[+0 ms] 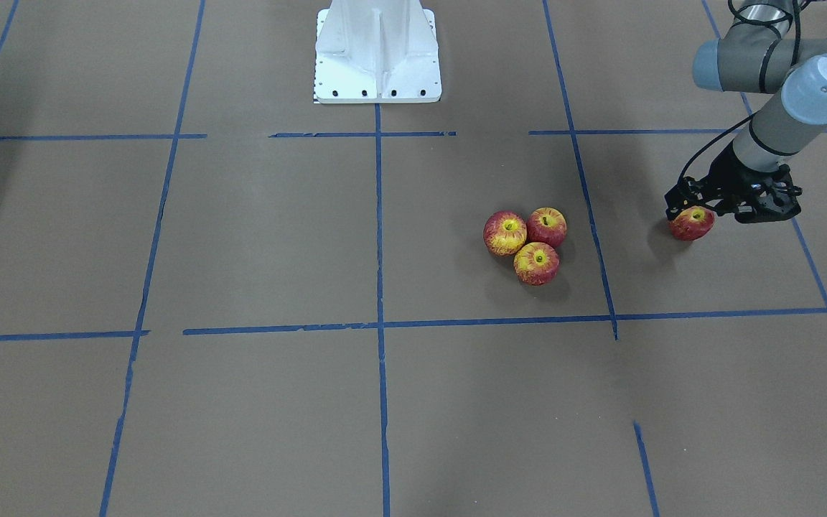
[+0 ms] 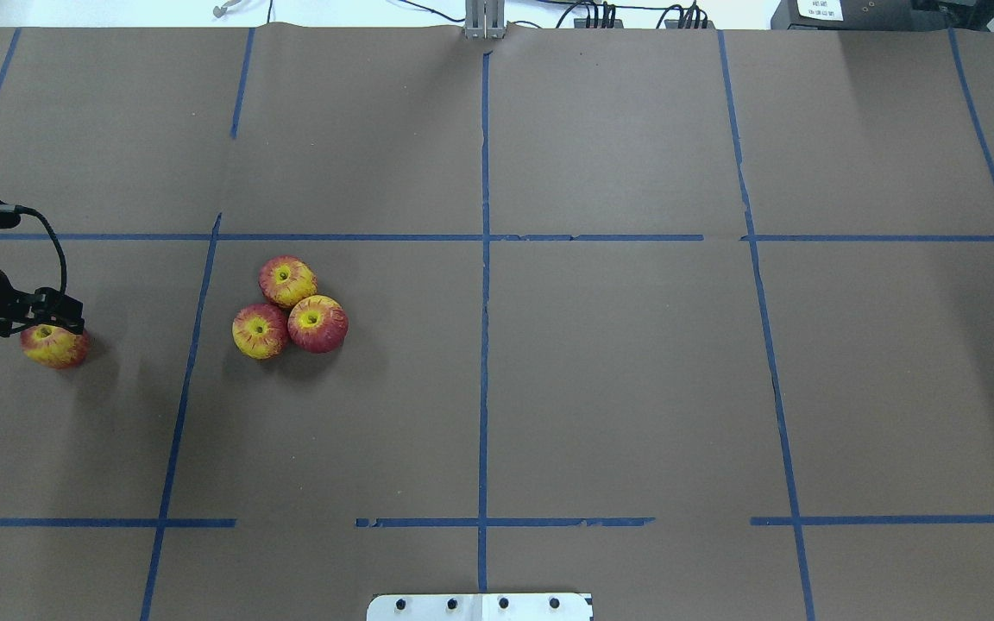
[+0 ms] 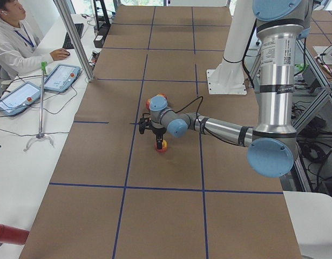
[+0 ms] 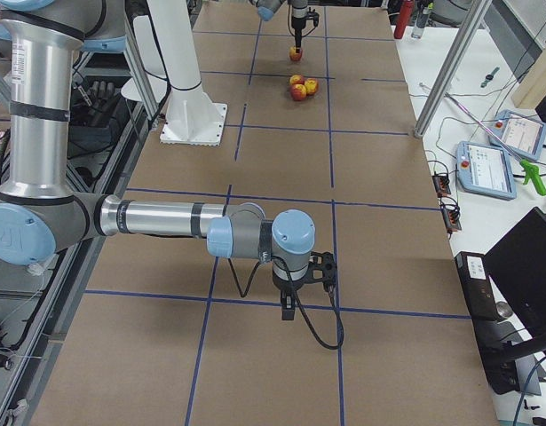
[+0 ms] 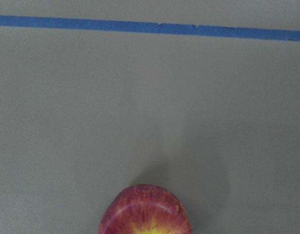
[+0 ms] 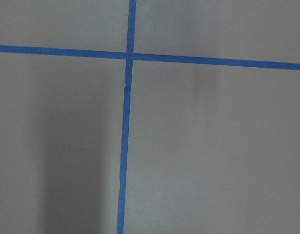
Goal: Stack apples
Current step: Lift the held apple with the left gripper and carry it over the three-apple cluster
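Three apples sit touching in a triangle on the brown table: one (image 2: 287, 280), one (image 2: 260, 330) and one (image 2: 317, 323); they also show in the front view (image 1: 505, 232) (image 1: 547, 226) (image 1: 536, 263). The fourth apple (image 2: 54, 345) (image 1: 692, 224) is apart, near the table's left edge, and fills the bottom of the left wrist view (image 5: 146, 210). My left gripper (image 2: 41, 332) (image 1: 693, 213) stands straight over it, wide open a little above the table, not holding it. My right gripper (image 4: 288, 311) shows only in the right side view, low over bare table; it is empty, but I cannot tell whether it is open or closed.
Blue tape lines (image 2: 484, 345) divide the table into squares. The robot's white base (image 1: 377, 54) stands at the near middle edge. An operator (image 3: 14, 43) with tablets sits beyond the far side. The right wrist view shows only a tape crossing (image 6: 129, 56).
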You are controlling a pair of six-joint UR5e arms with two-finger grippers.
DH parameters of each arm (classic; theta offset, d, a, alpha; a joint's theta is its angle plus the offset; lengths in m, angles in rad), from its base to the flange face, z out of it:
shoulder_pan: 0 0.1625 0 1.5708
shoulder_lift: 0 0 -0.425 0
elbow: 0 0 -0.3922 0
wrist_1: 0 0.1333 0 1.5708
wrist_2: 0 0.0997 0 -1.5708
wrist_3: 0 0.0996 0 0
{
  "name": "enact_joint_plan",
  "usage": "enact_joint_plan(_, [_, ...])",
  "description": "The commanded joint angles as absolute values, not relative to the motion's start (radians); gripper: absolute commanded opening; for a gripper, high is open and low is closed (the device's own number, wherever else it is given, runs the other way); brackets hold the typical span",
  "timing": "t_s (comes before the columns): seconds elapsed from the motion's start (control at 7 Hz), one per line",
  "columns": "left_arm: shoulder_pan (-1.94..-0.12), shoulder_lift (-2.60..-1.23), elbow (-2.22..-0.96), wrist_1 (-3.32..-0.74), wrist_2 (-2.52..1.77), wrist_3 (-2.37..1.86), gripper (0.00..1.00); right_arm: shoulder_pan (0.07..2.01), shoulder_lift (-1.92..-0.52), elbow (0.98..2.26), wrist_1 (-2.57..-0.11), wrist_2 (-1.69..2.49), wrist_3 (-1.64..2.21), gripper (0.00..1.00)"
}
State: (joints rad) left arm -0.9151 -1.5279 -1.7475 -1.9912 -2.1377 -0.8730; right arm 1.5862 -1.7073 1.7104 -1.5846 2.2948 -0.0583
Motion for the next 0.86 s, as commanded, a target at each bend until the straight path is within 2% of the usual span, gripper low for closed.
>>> enact_joint_plan(0.0, [-0.911,-1.531,-1.729,-1.993,-2.138,-0.864,1.00,1.586,-1.707,1.710,-1.585,2.295,-0.058,1.00])
enact_joint_plan(0.71, [-0.904,-1.562,-1.652,-2.002,-2.141,-0.861,1.00,1.586,-1.707,1.710,-1.585,2.295,-0.058,1.00])
